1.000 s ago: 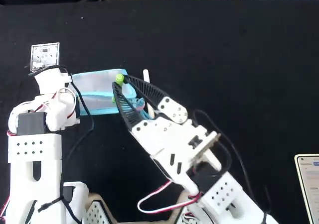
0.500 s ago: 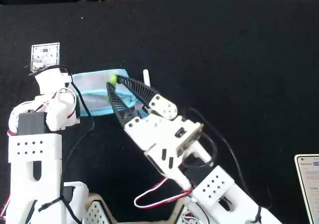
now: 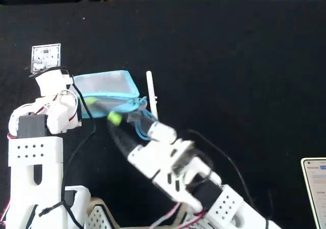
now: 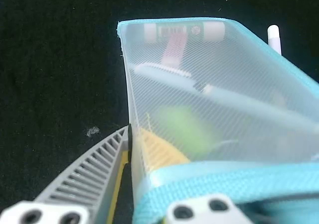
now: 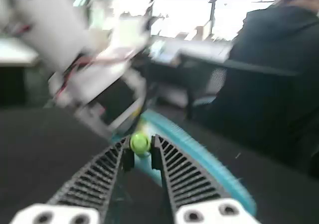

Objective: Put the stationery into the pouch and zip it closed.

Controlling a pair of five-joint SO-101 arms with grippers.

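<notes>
Right gripper [image 5: 141, 152]: narrow gap, pinches a green item [image 3: 114, 118] beside the pouch [image 3: 107, 84].
Left gripper [image 4: 133, 169]: clamps the pouch edge.
Pouch: translucent, blue-trimmed, stationery inside.

Up above, the fixed camera looks down across the black table [image 3: 229, 46] from the arms' side, far enough off to take in both of them. The left wrist camera sits hard against the pouch [image 4: 209, 109], staring along its mesh side. The right wrist camera points roughly sideways, well above the tabletop, looking past the green-tipped pen [image 5: 139, 142] toward the room behind. All three catch the pouch.
</notes>
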